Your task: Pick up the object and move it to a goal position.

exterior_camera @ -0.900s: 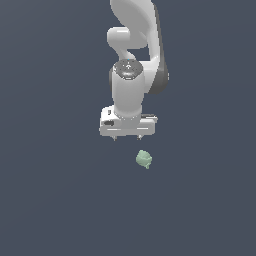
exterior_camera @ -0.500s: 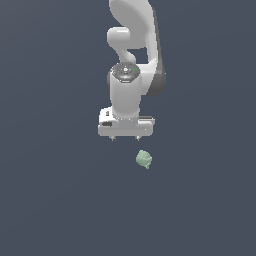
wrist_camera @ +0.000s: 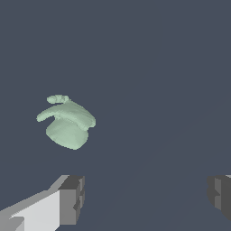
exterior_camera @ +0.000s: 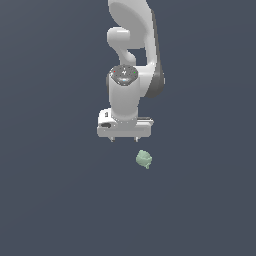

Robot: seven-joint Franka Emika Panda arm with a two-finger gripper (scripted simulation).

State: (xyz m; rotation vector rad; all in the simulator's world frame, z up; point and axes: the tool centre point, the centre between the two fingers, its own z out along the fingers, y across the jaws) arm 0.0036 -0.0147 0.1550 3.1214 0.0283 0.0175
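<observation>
The object [exterior_camera: 144,159] is a small pale mint-green lumpy blob with a little nub, lying on the dark floor. In the exterior view it sits just below the white gripper [exterior_camera: 124,139] and a little toward that view's right. The gripper points down, open, with only short fingertip stubs showing under the hand. In the wrist view the object [wrist_camera: 66,121] lies ahead of the fingers [wrist_camera: 71,200] and off the line of the wide gap between them, on the side of the finger nearer to it. Nothing is between the fingers.
The white arm [exterior_camera: 134,45] rises behind the hand. Around it there is only a plain dark grey-blue surface [exterior_camera: 55,200]; no other objects, containers or edges show.
The hand has dropped slightly lower toward the floor, closing some of the gap to the object. The object has not moved. The fingers remain open.
</observation>
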